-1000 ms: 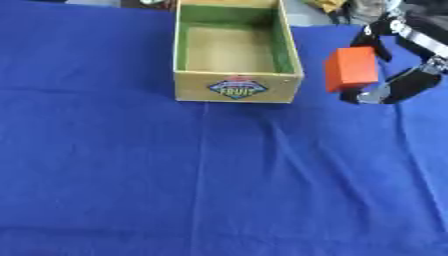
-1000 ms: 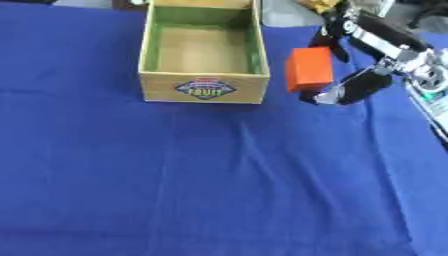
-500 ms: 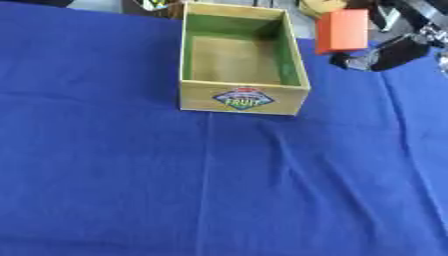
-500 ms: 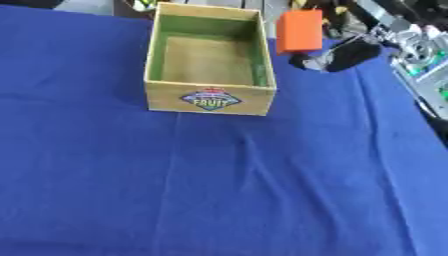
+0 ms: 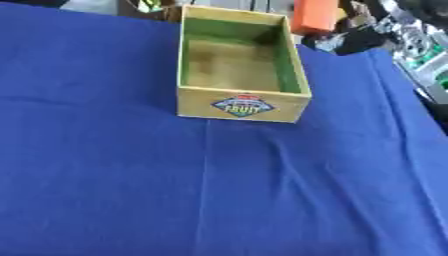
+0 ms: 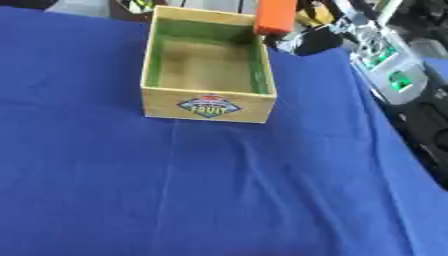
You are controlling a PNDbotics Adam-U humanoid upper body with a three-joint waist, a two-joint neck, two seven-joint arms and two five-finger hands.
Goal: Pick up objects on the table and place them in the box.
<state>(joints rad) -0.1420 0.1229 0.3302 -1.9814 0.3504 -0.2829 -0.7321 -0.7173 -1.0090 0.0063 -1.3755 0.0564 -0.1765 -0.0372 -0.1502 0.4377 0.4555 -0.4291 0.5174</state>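
Your right hand holds the orange block up at the far right corner of the box.

Your right hand [image 5: 354, 37] comes in from the upper right with its dark fingers curled round the orange block [image 5: 315, 15], which stands upright, clear of the cloth, at the box's far right corner. The wooden box [image 5: 241, 102] sits open on the desk [image 5: 219, 200], which is spread with a blue cloth; its green-lined inside has nothing in it and a fruit label faces you. Your left hand shows in neither view.
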